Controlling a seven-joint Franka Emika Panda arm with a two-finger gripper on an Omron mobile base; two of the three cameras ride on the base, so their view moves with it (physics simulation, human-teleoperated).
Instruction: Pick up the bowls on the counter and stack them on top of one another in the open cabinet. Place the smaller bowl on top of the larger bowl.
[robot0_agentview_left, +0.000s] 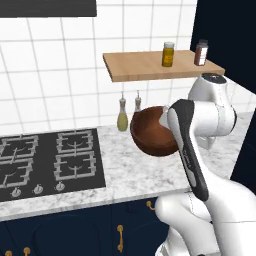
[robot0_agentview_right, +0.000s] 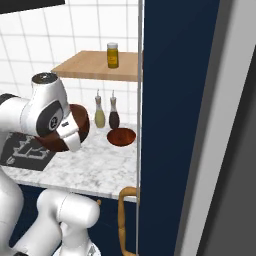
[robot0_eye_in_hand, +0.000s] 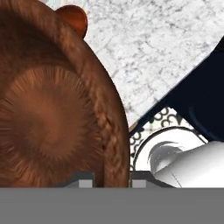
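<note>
Two round, glossy wooden-looking bowls are listed here. Item one, the wide, deep, dark brown larger bowl (robot0_agentview_left: 150, 132), is in my grasp: in the hand view my two-finger gripper (robot0_eye_in_hand: 112, 180) has its tips close together with the bowl's rim passing between them, one tip inside the bowl and one outside, so I am clamped on the rim. The bowl is raised off the white-and-grey marbled stone counter (robot0_agentview_left: 127, 172), tilted with its hollow turned toward my hand camera. Item two, the shallower, lighter reddish-brown smaller bowl (robot0_agentview_right: 121, 136), sits upright on the counter beyond my gripper, well apart from the held bowl, next to the dark navy cabinet side (robot0_agentview_right: 175, 100). Just behind it stand two slim bottles, one with pale yellow contents (robot0_agentview_right: 99, 116) and one with dark contents (robot0_agentview_right: 114, 117), near the white tiled wall. Above and beyond my gripper is the flat light-tan wooden shelf board, the open cabinet (robot0_agentview_left: 150, 67), carrying an amber jar with a white lid (robot0_agentview_left: 168, 54) and a brown shaker with a dark cap (robot0_agentview_left: 200, 53). The black gas hob (robot0_agentview_left: 50, 162) lies in the counter to the left of my gripper.
</note>
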